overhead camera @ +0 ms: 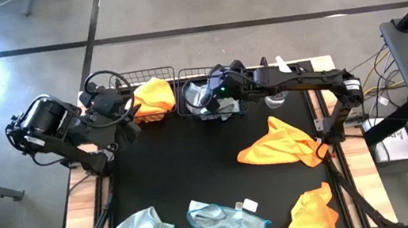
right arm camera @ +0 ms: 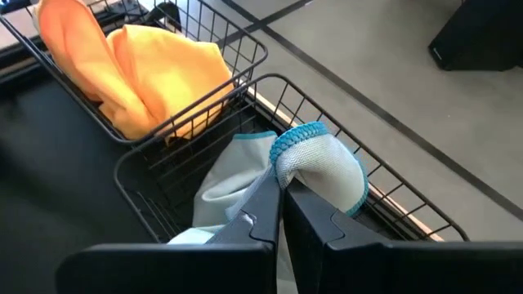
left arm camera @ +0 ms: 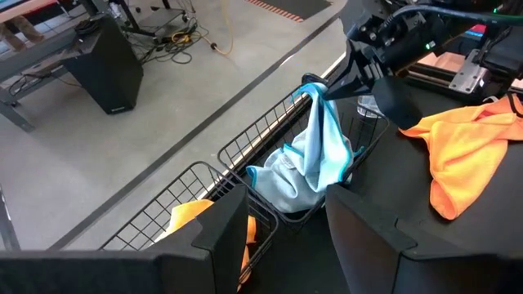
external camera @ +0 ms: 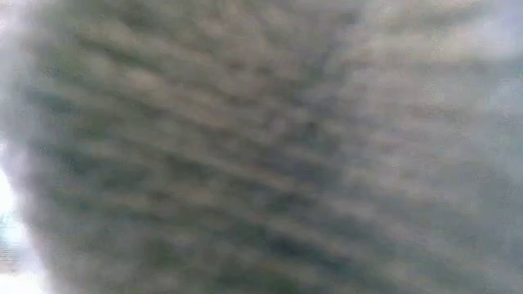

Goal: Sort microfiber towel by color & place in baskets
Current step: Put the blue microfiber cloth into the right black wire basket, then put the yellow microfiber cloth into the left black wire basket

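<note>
Right jaws pinched shut on a pale blue towel (right arm camera: 319,163), hanging it into the right-hand basket (overhead camera: 185,93).

The cloth drapes straight down from the right gripper (left arm camera: 323,88), its long axis vertical, its lower folds already in that basket. The left gripper (left arm camera: 286,237) waits with jaws part open beside the left-hand basket (overhead camera: 167,77), which holds one orange towel (overhead camera: 152,96). On the tabletop (overhead camera: 179,165) remain two orange towels and two blue ones; the orange pair lies nearer the right arm.

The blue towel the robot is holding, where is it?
In the high view the blue towel hangs from the shut right gripper over the right-hand basket, at the table's far edge, beside the basket with the orange towel.
</note>
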Robot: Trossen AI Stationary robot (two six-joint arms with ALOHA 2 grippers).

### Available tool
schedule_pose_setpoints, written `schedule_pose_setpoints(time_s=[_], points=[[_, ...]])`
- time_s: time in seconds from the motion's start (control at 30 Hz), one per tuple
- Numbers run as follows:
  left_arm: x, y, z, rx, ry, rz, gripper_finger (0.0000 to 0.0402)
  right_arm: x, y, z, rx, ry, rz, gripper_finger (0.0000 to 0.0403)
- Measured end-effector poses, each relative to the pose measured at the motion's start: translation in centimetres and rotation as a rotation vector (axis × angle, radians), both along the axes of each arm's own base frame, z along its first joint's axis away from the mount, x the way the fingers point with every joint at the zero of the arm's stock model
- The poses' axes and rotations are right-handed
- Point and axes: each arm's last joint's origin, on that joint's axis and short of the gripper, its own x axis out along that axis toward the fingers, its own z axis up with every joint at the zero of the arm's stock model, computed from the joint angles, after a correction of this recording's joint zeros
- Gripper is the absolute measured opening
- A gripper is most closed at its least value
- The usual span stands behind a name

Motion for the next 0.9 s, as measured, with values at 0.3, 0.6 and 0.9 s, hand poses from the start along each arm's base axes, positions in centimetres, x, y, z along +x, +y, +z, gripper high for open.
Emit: schedule_pose_setpoints(time_s=[0.3,0.6,0.9], points=[[-0.01,0.00,0.00,-0.007,-0.004,0.002,0.0151,0.00,-0.01,0.00,0.016,-0.020,-0.022,0.0024],[-0.01,0.00,0.00,-0.012,-0.009,0.006,0.0151,-0.02,-0.04,0.01,0.009,-0.018,-0.028,0.0090],[-0.02,-0.01,-0.01,-0.019,-0.007,0.001,0.0151,-0.03,-0.04,0.00,0.010,-0.016,-0.028,0.0135]])
